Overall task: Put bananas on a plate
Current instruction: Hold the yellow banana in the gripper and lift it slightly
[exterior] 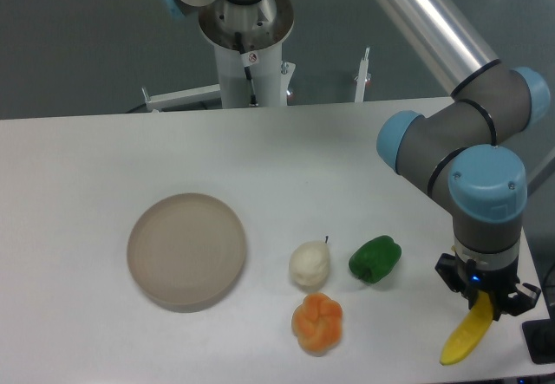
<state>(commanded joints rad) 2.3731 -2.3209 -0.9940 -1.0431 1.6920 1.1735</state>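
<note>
While the two-finger gripper [487,300] at the table's right edge pinches the upper end of the curved bright yellow banana [466,338], a green pepper [375,259], white pear-shaped fruit [309,263] and lobed orange fruit [317,322] lie between it and the round beige-grey plate [186,250] at left.

One banana [466,339], one plate [186,248], one white fruit [309,263], one orange fruit [317,322], one green pepper [375,258].
</note>
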